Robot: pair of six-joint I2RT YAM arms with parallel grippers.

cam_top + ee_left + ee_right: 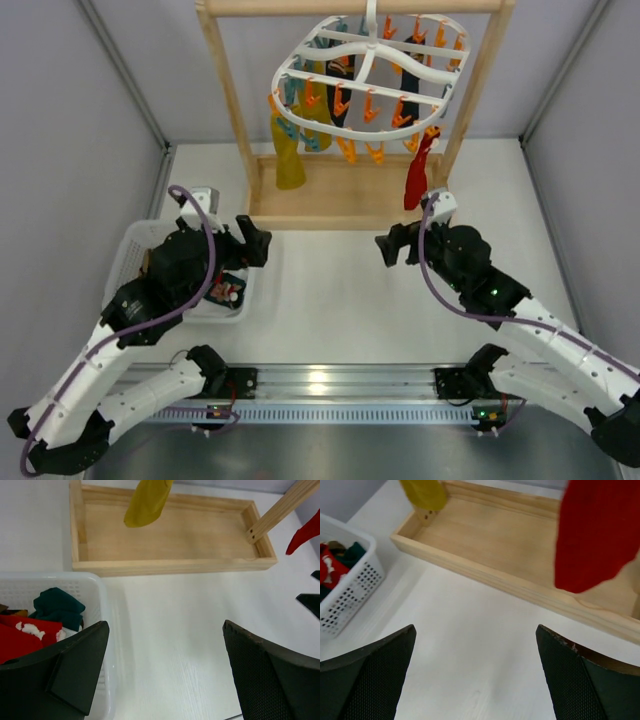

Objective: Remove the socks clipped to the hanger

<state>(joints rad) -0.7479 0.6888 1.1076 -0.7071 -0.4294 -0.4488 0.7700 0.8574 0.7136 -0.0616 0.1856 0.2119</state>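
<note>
Top view: The white plastic oval hanger (pixel 370 70) hangs on the tall wooden rack (pixel 230 100). A mustard-yellow sock (pixel 288 160) and a red sock (pixel 418 180) are clipped to it. Both arms are raised, away from them.
Left wrist view: The left gripper (pixel 165 630) has its fingers wide and holds nothing. It is beside the white plastic basket (pixel 100 587).
Right wrist view: The right gripper (pixel 475 635) has its fingers wide and empty. The red sock hangs just ahead.
What could go wrong: The clips may hold tight, so a hard pull could swing the hanger or lift it off the rack.

White oval hanger (pixel 372 55) hangs at twelve o'clock; mustard-yellow sock (pixel 288 160) dangles at its seven o'clock, red sock (pixel 417 180) at five, dark socks (pixel 341 80) beneath.
</note>
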